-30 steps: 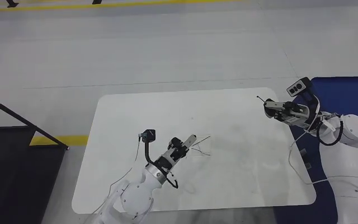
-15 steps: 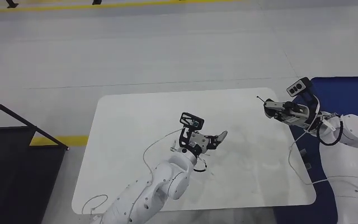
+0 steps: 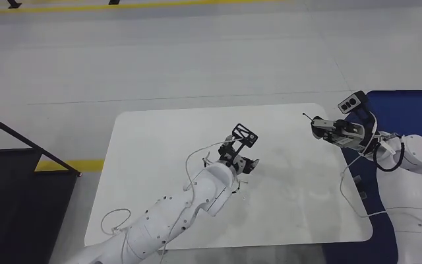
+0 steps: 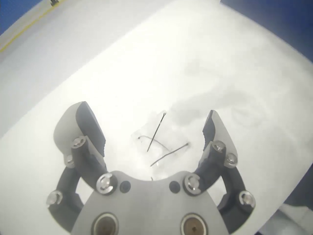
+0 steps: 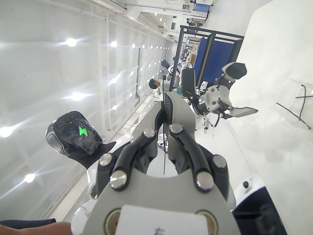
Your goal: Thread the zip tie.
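My left tool [image 4: 146, 108] has come a fair way in the last second. It started over the middle of the white surface [image 3: 297, 204] and has swung round, still near the middle. There it points at a slant across the surface with its fingers spread wide and nothing between them.

Directly beneath it lie the loose zip ties [image 4: 156, 131], three thin black strips crossing one another. They rest on what looks like a clear plastic sheet [image 4: 137, 135], though glare makes its edges hard to be sure of. The ties fall inside the span of the fingers but below them, and I see no contact yet.

My right tool [image 5: 164, 99] has not budged. It sits over the right edge of the surface, clenched on a zip tie [image 5: 164, 157] whose thin strip runs straight out between the pads.

I read this as the approach still under way and the pick yet to start. The threading itself has not begun, since the two tools are well apart. The strips are flat, slim and overlapping, so a careless closure could catch two at once or drag the plastic along.
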